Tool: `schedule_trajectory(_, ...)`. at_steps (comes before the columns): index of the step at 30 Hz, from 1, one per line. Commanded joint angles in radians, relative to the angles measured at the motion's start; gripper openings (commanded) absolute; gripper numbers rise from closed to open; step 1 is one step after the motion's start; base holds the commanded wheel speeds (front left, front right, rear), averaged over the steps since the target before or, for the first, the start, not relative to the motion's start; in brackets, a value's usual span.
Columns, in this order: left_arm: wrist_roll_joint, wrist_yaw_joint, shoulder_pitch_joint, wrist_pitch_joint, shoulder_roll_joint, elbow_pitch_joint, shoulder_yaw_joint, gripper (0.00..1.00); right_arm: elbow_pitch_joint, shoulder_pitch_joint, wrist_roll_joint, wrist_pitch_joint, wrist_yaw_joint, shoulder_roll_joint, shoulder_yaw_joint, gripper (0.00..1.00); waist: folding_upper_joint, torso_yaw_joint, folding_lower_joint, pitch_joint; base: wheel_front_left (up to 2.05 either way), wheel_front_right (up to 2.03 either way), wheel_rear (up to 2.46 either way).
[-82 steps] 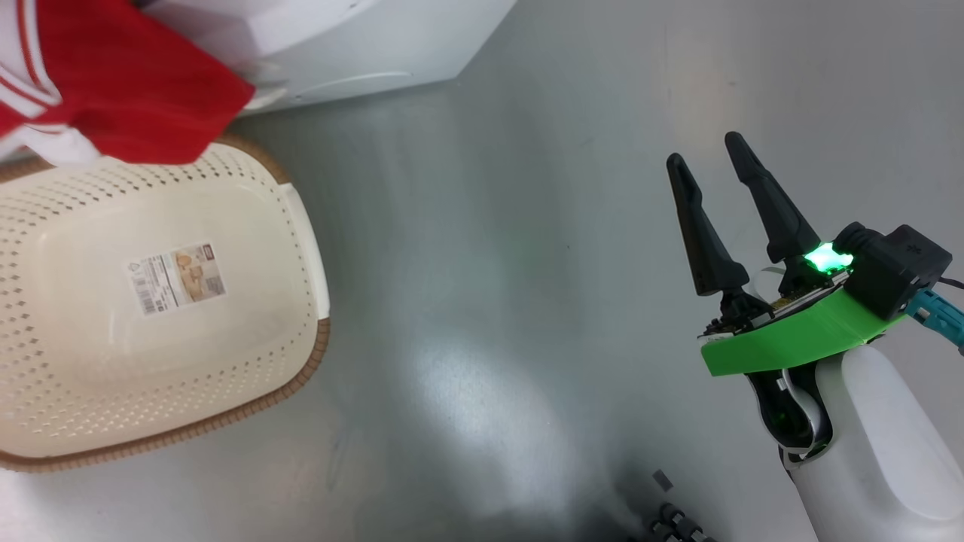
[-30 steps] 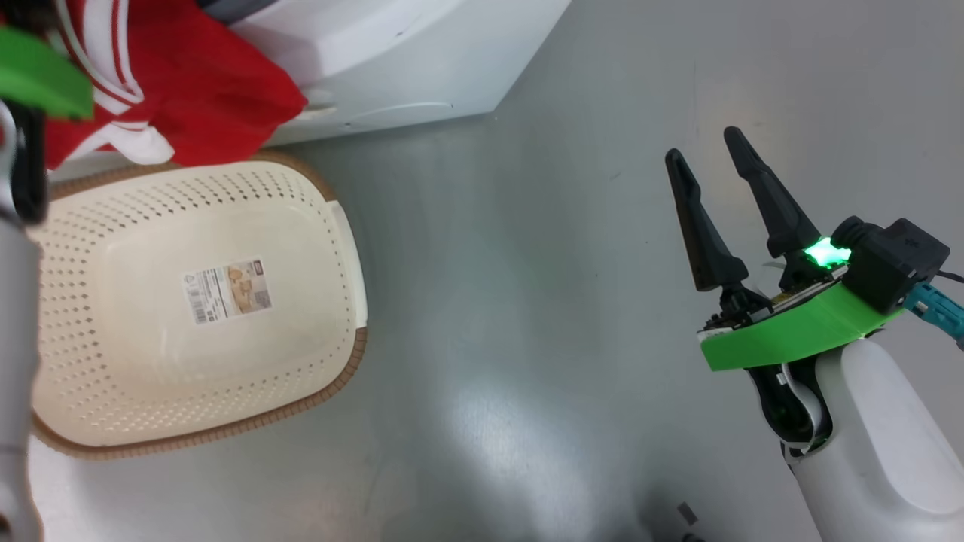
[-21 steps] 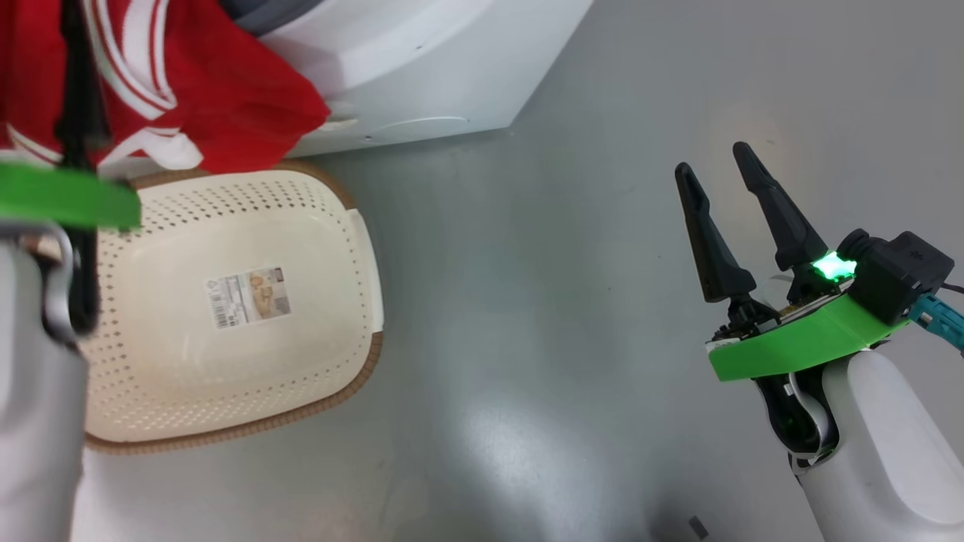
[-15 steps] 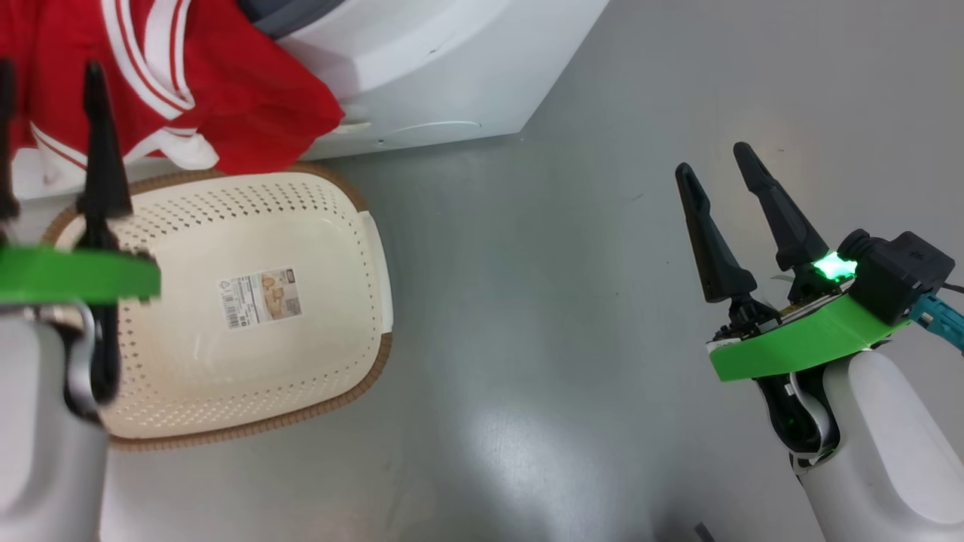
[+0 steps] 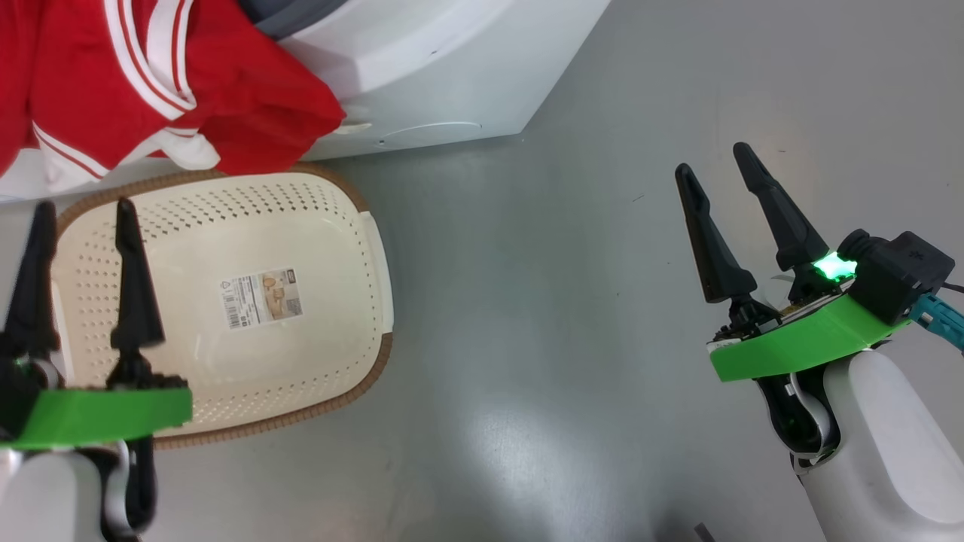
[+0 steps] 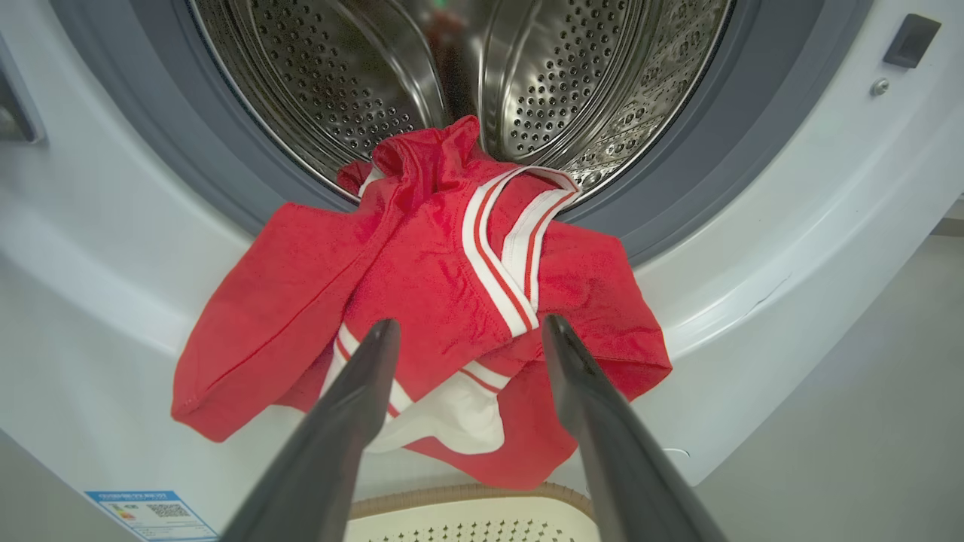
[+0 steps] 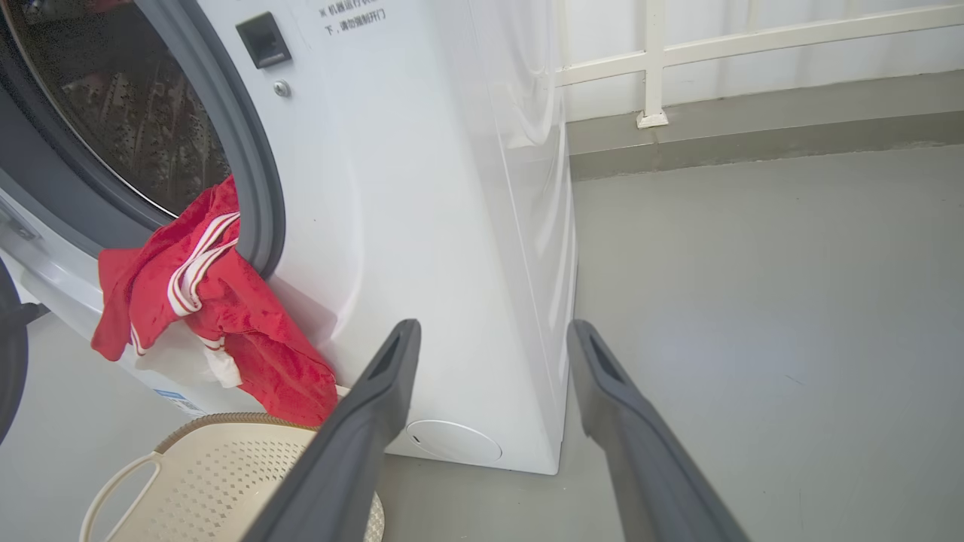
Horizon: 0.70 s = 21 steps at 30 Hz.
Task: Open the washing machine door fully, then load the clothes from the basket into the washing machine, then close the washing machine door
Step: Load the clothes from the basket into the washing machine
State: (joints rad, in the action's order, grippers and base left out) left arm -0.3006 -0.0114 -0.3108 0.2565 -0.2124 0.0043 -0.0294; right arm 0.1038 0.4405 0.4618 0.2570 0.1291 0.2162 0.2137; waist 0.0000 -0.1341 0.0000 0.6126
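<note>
The washing machine [image 5: 422, 68] is the landmark, a white box with its mouth uncovered. In the left wrist view its steel drum [image 6: 527, 75] shows inside the grey seal [image 6: 715, 150]. The grey floor [image 5: 527, 301] spreads out from the machine's front and past its right side.

The clothes [image 6: 422, 301] are red with white stripes. They lie half in the machine's mouth, draped over the lower seal and hanging down the white front panel. Their lowest fold hangs just above the far rim of the basket.

The basket [image 5: 380, 354] stands on the floor right against the foot of the machine, below the mouth. A sticker [image 5: 261, 299] lies on its floor.

The left jaws stand wide and hold nothing. They are in front of the machine's mouth and above the basket, and their dark fingers [image 6: 354, 406] point at the hanging clothes without touching them.

The right jaws are also spread wide and hold nothing. They hang over bare floor, well apart from the machine's right front corner. Their fingers [image 5: 712, 241] point toward it.

A round white flap [image 7: 452, 440] sits low on the machine's front, near that corner. A blue label [image 6: 151, 516] sits low on the front, left of the basket.
</note>
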Motion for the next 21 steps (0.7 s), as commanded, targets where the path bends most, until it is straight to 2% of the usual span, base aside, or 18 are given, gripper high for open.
schedule_trajectory(1, 0.007, -0.007, 0.028, 0.005, -0.012, -0.029, 0.043, 1.00, -0.023, -0.021, 0.003, 0.005, 0.002, 0.003, 0.018, 1.00, 0.0000, 0.001, 0.0000, 0.001, 0.00, 0.00, 0.00)
schedule_trajectory(8, 0.048, -0.054, 0.071, 0.005, 0.054, -0.025, 0.062, 1.00, -0.021, -0.021, 0.003, 0.005, 0.002, 0.006, 0.019, 1.00, 0.0000, 0.010, 0.0000, -0.002, 0.00, 0.00, 0.00)
schedule_trajectory(21, 0.086, -0.094, 0.061, 0.005, 0.108, 0.030, 0.095, 1.00, -0.017, -0.019, 0.006, 0.005, 0.002, 0.014, 0.025, 1.00, 0.0000, 0.020, 0.0000, -0.002, 0.00, 0.00, 0.00)
